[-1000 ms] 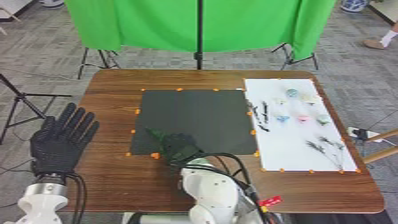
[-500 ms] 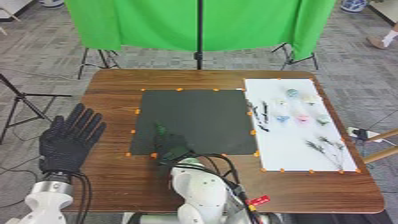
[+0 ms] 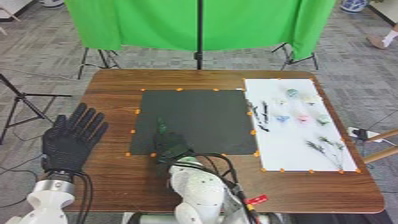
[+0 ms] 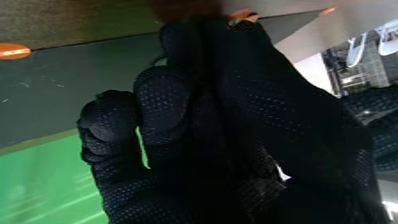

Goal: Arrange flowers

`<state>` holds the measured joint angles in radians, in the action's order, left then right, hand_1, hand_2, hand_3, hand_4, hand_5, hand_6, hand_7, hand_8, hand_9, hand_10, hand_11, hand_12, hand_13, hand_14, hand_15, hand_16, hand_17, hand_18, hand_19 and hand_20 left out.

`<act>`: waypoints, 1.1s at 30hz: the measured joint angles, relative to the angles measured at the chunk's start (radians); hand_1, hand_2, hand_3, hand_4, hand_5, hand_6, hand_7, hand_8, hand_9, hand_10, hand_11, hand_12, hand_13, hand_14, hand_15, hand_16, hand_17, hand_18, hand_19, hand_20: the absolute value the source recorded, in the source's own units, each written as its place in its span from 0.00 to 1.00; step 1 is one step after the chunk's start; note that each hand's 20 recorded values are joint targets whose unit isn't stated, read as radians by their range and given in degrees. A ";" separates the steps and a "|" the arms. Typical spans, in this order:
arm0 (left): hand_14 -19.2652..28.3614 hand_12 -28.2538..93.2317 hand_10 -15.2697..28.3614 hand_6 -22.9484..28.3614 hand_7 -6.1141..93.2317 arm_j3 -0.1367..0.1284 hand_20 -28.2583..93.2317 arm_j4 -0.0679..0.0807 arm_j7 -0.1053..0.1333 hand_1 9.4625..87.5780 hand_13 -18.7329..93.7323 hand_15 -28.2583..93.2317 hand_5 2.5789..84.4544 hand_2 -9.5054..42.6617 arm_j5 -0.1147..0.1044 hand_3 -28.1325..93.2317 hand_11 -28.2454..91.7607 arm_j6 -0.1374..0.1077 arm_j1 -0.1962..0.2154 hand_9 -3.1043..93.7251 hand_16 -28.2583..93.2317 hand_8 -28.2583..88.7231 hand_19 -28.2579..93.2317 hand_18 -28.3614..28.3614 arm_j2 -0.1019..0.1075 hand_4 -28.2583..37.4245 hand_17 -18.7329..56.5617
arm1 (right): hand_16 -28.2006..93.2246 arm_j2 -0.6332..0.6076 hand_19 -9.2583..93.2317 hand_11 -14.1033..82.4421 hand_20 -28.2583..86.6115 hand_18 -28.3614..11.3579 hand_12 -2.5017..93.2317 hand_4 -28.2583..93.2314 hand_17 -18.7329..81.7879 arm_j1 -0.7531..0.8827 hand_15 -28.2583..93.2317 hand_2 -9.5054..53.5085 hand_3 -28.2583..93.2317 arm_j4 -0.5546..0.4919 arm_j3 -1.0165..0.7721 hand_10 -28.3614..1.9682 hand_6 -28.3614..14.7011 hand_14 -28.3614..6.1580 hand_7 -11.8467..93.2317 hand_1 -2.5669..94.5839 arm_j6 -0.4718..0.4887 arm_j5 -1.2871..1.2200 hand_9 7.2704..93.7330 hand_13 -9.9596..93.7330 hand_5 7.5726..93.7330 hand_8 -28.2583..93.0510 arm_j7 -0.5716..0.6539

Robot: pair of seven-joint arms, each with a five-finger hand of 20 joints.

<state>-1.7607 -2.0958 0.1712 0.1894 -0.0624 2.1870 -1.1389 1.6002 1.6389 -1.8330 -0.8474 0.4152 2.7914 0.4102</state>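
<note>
Fingers straight and spread wide: that's the left hand [image 3: 71, 145], at the nine o'clock edge of the surface [image 3: 115, 175]. The right hand [image 3: 175, 146] has its fingers curled shut, over the seven o'clock corner of the dark mat [image 3: 200, 112]; they hold a green leafy sprig. At the mat's three o'clock lies the white sheet [image 3: 280, 150], with dark thin pieces [image 3: 265, 116] toward its nine, small flowers [image 3: 303, 119] from twelve o'clock to the middle, and leafy sprigs [image 3: 330, 149] at five.

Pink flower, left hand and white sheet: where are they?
Pink flower [image 3: 303, 118]: head view, on its bloom.
Left hand [image 3: 67, 148]: head view, below its fingers.
White sheet [image 3: 282, 146]: head view, bare lower part.
</note>
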 measured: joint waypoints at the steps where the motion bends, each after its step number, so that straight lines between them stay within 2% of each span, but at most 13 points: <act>1: 0.69 0.33 0.65 0.59 0.16 -0.002 0.34 0.000 0.001 0.25 0.41 0.44 0.50 0.47 0.000 0.83 0.34 0.000 0.001 0.40 0.21 0.17 0.41 0.72 -0.001 0.05 0.22 | 0.60 -0.005 1.00 0.31 0.58 0.03 0.51 0.05 0.57 -0.001 0.80 0.00 0.82 -0.009 0.001 0.38 0.52 0.36 0.34 0.63 0.000 -0.015 0.79 0.72 0.75 0.40 0.005; 4: 0.69 0.33 0.65 0.59 0.16 -0.006 0.34 -0.001 0.002 0.25 0.41 0.44 0.50 0.48 0.000 0.83 0.35 0.000 0.004 0.40 0.21 0.17 0.41 0.72 -0.004 0.05 0.22 | 0.57 -0.024 1.00 0.35 0.58 0.03 0.52 0.06 0.58 -0.004 0.81 0.00 0.81 -0.050 0.001 0.37 0.53 0.34 0.39 0.61 -0.001 -0.076 0.78 0.72 0.72 0.41 0.029; 6: 0.69 0.33 0.65 0.59 0.16 -0.012 0.34 -0.002 0.002 0.25 0.41 0.44 0.50 0.48 0.000 0.83 0.35 0.000 0.007 0.40 0.21 0.17 0.41 0.72 -0.007 0.05 0.22 | 0.54 -0.036 1.00 0.43 0.59 0.03 0.53 0.07 0.58 -0.009 0.83 0.00 0.80 -0.084 -0.003 0.34 0.54 0.33 0.47 0.59 -0.007 -0.129 0.75 0.73 0.69 0.40 0.061; 9: 0.69 0.33 0.65 0.59 0.16 -0.022 0.34 -0.004 0.004 0.25 0.41 0.44 0.50 0.48 0.000 0.83 0.35 0.001 0.012 0.41 0.21 0.17 0.41 0.72 -0.015 0.05 0.22 | 0.53 -0.054 1.00 0.49 0.59 0.03 0.49 0.07 0.58 -0.023 0.83 0.00 0.79 -0.131 -0.020 0.30 0.54 0.32 0.49 0.57 -0.036 -0.198 0.73 0.72 0.69 0.40 0.103; 11: 0.69 0.33 0.65 0.59 0.16 -0.031 0.34 -0.007 0.006 0.25 0.41 0.44 0.50 0.48 0.000 0.83 0.35 0.001 0.018 0.41 0.21 0.17 0.41 0.72 -0.022 0.05 0.22 | 0.52 -0.070 1.00 0.47 0.58 0.03 0.44 0.06 0.57 -0.034 0.81 0.00 0.79 -0.161 -0.042 0.28 0.52 0.33 0.46 0.57 -0.067 -0.231 0.72 0.72 0.68 0.39 0.115; 13: 0.69 0.33 0.65 0.59 0.16 -0.041 0.34 -0.009 0.007 0.25 0.41 0.44 0.50 0.48 0.000 0.83 0.35 0.002 0.023 0.41 0.21 0.17 0.41 0.72 -0.031 0.05 0.22 | 0.49 -0.090 1.00 0.47 0.56 0.03 0.34 0.06 0.56 -0.043 0.77 0.00 0.82 -0.189 -0.075 0.24 0.48 0.32 0.37 0.55 -0.102 -0.250 0.70 0.71 0.68 0.37 0.118; 15: 0.69 0.33 0.65 0.59 0.16 -0.049 0.34 -0.012 0.009 0.25 0.41 0.44 0.50 0.48 0.000 0.83 0.35 0.002 0.028 0.40 0.21 0.17 0.41 0.72 -0.041 0.05 0.22 | 0.46 -0.116 1.00 0.45 0.55 0.02 0.30 0.06 0.56 -0.049 0.74 0.00 0.86 -0.212 -0.123 0.21 0.45 0.32 0.33 0.52 -0.145 -0.254 0.68 0.69 0.66 0.24 0.125; 19: 0.69 0.33 0.65 0.59 0.16 -0.054 0.34 -0.014 0.014 0.25 0.41 0.44 0.50 0.48 0.003 0.83 0.35 0.003 0.034 0.40 0.21 0.17 0.41 0.72 -0.051 0.05 0.22 | 0.44 -0.194 1.00 0.44 0.55 0.01 0.29 0.05 0.56 -0.056 0.71 0.00 0.87 -0.231 -0.242 0.15 0.40 0.27 0.30 0.50 -0.228 -0.252 0.63 0.65 0.62 0.18 0.196; 25: 0.69 0.33 0.65 0.59 0.16 -0.060 0.34 -0.018 0.025 0.25 0.41 0.44 0.50 0.48 0.006 0.83 0.35 0.004 0.037 0.40 0.21 0.17 0.41 0.72 -0.053 0.05 0.22 | 0.42 -0.366 1.00 0.39 0.55 0.00 0.27 0.04 0.55 0.011 0.69 0.00 0.86 -0.283 -0.478 0.09 0.37 0.22 0.28 0.48 -0.222 -0.276 0.57 0.60 0.59 0.18 0.404; 29: 0.69 0.33 0.65 0.59 0.16 -0.068 0.34 -0.023 0.035 0.25 0.41 0.44 0.50 0.48 0.006 0.83 0.35 0.004 0.042 0.40 0.21 0.17 0.41 0.72 -0.053 0.04 0.22 | 0.40 -0.458 1.00 0.36 0.55 0.00 0.25 0.03 0.53 0.124 0.70 0.00 0.86 -0.311 -0.656 0.07 0.35 0.19 0.25 0.48 -0.219 -0.285 0.54 0.57 0.59 0.18 0.456; 33: 0.69 0.33 0.65 0.59 0.16 -0.081 0.34 -0.031 0.047 0.25 0.41 0.44 0.50 0.48 0.005 0.83 0.35 0.004 0.053 0.40 0.21 0.17 0.41 0.72 -0.054 0.05 0.22 | 0.40 -0.494 1.00 0.35 0.55 0.00 0.24 0.02 0.53 0.225 0.70 0.00 0.85 -0.319 -0.775 0.07 0.32 0.19 0.22 0.48 -0.204 -0.294 0.54 0.57 0.60 0.18 0.508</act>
<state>-1.8414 -2.1272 0.2178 0.1943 -0.0582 2.2395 -1.1930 1.1059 1.8636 -2.1516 -1.6221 0.2111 2.4975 0.9179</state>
